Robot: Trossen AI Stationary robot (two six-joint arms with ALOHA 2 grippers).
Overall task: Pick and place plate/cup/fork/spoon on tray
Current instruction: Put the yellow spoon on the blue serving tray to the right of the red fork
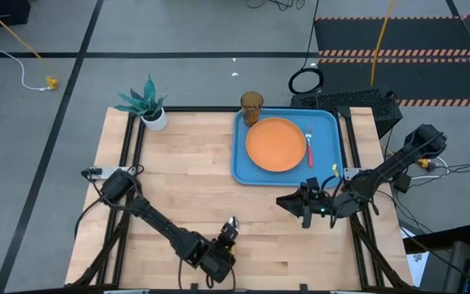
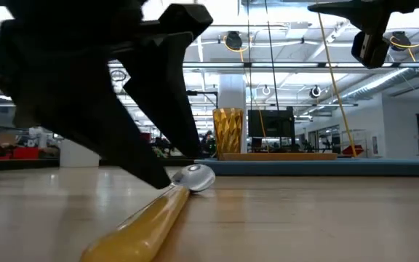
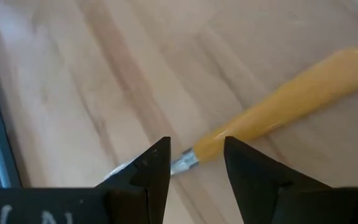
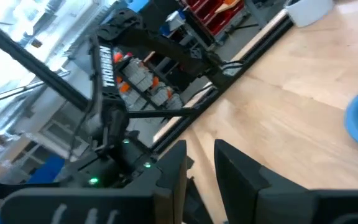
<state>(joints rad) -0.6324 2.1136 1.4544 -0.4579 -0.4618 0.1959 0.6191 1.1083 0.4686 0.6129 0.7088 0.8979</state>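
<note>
The spoon [image 1: 232,221], with a silver bowl and orange-yellow handle, lies flat on the wooden table near its front edge; its handle also shows in the low view [image 2: 148,222]. My left gripper [image 3: 194,149] is open, slanting down over it, with one finger on each side of the spoon's neck [image 3: 188,160]. The blue tray [image 1: 239,163] at the far right holds the orange plate [image 1: 276,144] and the red-handled fork [image 1: 308,145]. The amber cup [image 1: 251,106] stands at the tray's far left corner. My right gripper [image 1: 294,208] is open and empty, above the table just in front of the tray.
A white pot with a green plant [image 1: 155,118] stands at the table's far left corner. Bare wood lies between the spoon and the tray. My right arm [image 1: 365,184] reaches in along the tray's near right side.
</note>
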